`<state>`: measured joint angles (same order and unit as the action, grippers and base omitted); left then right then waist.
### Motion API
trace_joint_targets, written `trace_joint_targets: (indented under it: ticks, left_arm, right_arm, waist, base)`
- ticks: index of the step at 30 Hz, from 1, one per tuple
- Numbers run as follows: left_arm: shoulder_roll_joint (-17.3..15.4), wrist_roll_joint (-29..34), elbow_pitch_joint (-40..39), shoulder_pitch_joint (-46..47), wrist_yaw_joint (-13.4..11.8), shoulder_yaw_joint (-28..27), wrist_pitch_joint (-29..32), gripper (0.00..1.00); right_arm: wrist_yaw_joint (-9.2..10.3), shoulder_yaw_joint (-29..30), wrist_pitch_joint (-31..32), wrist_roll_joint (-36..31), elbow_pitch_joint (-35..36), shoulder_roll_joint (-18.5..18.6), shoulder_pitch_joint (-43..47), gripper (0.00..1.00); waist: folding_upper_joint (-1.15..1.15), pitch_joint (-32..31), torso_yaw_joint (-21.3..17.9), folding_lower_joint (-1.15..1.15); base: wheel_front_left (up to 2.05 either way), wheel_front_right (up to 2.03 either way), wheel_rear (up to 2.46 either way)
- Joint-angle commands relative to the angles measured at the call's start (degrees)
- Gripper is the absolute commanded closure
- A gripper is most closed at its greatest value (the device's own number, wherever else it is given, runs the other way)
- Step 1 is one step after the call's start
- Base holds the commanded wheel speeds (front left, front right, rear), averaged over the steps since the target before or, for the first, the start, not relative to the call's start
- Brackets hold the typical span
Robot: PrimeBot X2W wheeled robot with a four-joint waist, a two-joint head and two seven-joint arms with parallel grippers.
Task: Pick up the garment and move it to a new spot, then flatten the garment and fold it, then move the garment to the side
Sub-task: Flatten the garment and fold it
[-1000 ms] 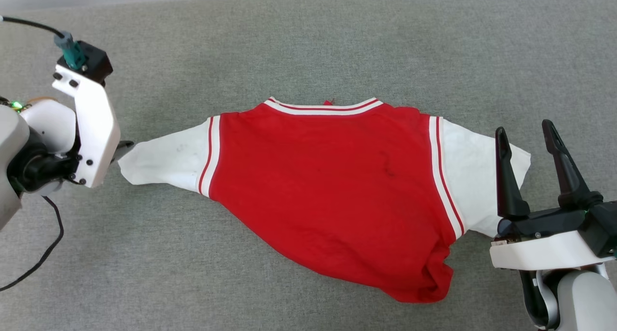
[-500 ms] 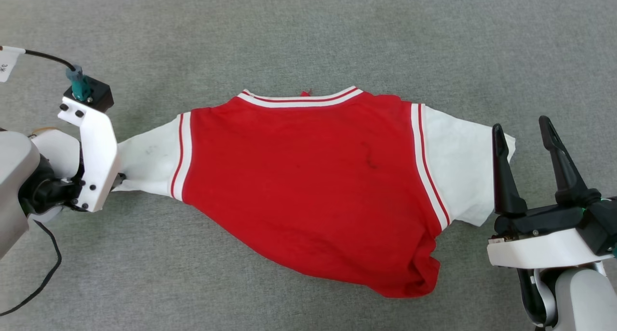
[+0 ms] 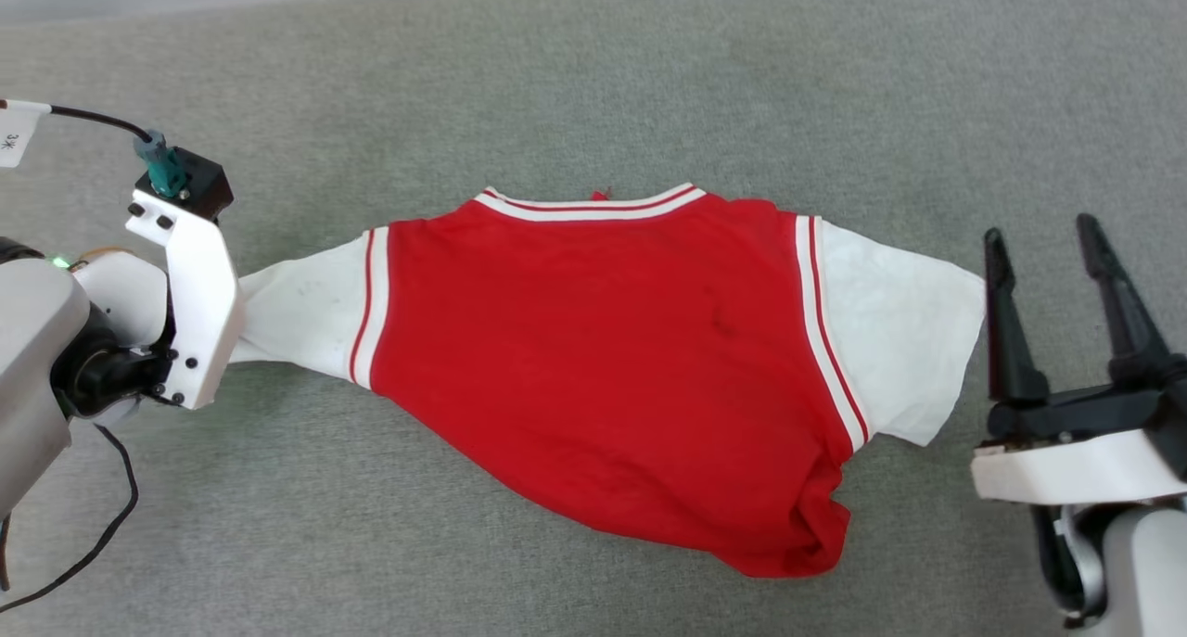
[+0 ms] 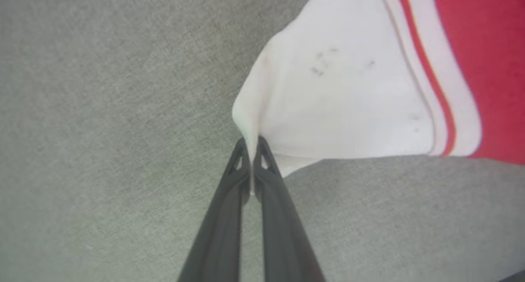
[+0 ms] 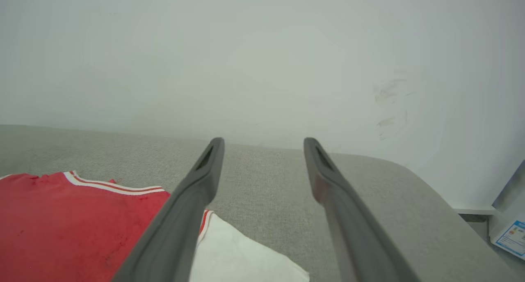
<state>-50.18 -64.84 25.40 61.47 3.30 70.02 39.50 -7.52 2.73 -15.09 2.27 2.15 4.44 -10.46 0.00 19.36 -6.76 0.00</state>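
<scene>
Closest to the robot, the left gripper (image 4: 249, 144) has its two dark fingers pressed together on the cuff edge of the white sleeve (image 4: 348, 93) on the robot's left, a black cable (image 3: 93, 116) running to its wrist. The right gripper (image 3: 1040, 231) hovers with fingers spread wide and empty, just beside the other sleeve (image 3: 899, 340). The garment (image 3: 603, 368), red with striped trim, lies plain side up across the middle of the grey fabric surface (image 3: 593, 81), its lower right hem bunched, and a pale wall (image 5: 262, 48) rises beyond.
</scene>
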Motion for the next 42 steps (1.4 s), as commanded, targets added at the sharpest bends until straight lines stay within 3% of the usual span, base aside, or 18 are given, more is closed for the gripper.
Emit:
trace_joint_targets:
  ticks: [1, 6, 9, 12, 18, 24, 28, 32, 38, 42]
  left_arm:
    - [-0.4, 0.5, -0.7, 0.1, 0.2, -0.2, -0.8, 1.00]
    - [-1.3, 1.3, -5.2, 0.6, 0.7, -0.8, -3.2, 1.00]
    - [-2.0, 1.9, -8.1, 0.5, 0.3, -0.9, -4.1, 1.00]
    - [-2.4, 2.6, -10.8, 0.5, -0.3, -0.7, -4.4, 1.00]
    - [-2.3, 3.7, -14.6, 1.1, -1.3, -0.7, -4.8, 1.00]
    - [-1.9, 4.9, -16.5, 2.6, -1.4, -1.0, -4.9, 1.00]
    - [-1.3, 5.7, -17.1, 3.9, -1.3, -1.3, -5.1, 1.00]
    - [-0.6, 6.3, -17.3, 5.1, -0.9, -1.4, -5.2, 1.00]
    - [0.6, 7.2, -17.2, 6.8, -0.5, -1.7, -5.5, 1.00]
    - [1.2, 7.4, -16.9, 7.1, -0.1, -1.6, -5.9, 1.00]
  right_arm:
    - [0.06, 0.4, -0.1, -0.3, 0.5, 1.1, -1.4, 0.00]
    - [0.06, 0.6, 0.6, -1.2, -0.4, 6.5, -4.3, 0.00]
    - [0.06, -1.6, 5.7, -0.6, -1.1, 11.9, -7.3, 0.00]
    - [0.06, -5.8, 14.3, 3.2, -1.7, 19.1, -11.1, 0.00]
    - [0.06, -14.3, 37.4, 18.3, -2.5, 32.4, -18.1, 0.00]
    - [0.06, -21.8, 58.0, 32.4, -2.9, 41.7, -24.0, 0.00]
    - [0.05, -25.9, 66.5, 38.1, -4.9, 44.3, -26.7, 0.00]
    - [0.06, -27.9, 71.3, 41.2, -8.3, 43.0, -28.3, 0.00]
    - [0.05, -30.0, 69.4, 41.2, -13.8, 39.4, -28.0, 0.00]
    - [0.03, -34.8, 67.1, 41.6, -17.0, 37.0, -25.1, 0.00]
  waist:
    - [0.00, -1.2, 0.8, 0.00]
    - [0.00, -3.2, 1.9, 0.00]
    - [0.00, -3.8, 2.3, 0.00]
    - [0.00, -3.9, 2.7, 0.00]
    - [0.00, -2.8, 3.4, 0.00]
    - [0.00, -0.5, 4.4, 0.00]
    - [0.00, 1.5, 5.4, 0.00]
    - [0.00, 3.6, 6.3, 0.00]
    - [0.00, 6.8, 7.7, 0.00]
    - [0.00, 7.8, 8.0, 0.00]
  base:
    - [0.00, 0.00, 0.00]
    - [0.00, 0.00, 0.00]
    - [0.00, 0.00, 0.00]
    - [0.00, 0.00, 0.00]
    - [0.00, 0.00, 0.00]
    - [0.00, 0.00, 0.00]
    - [0.00, 0.00, 0.00]
    - [0.00, 0.00, 0.00]
    - [0.00, 0.00, 0.00]
    - [0.00, 0.00, 0.00]
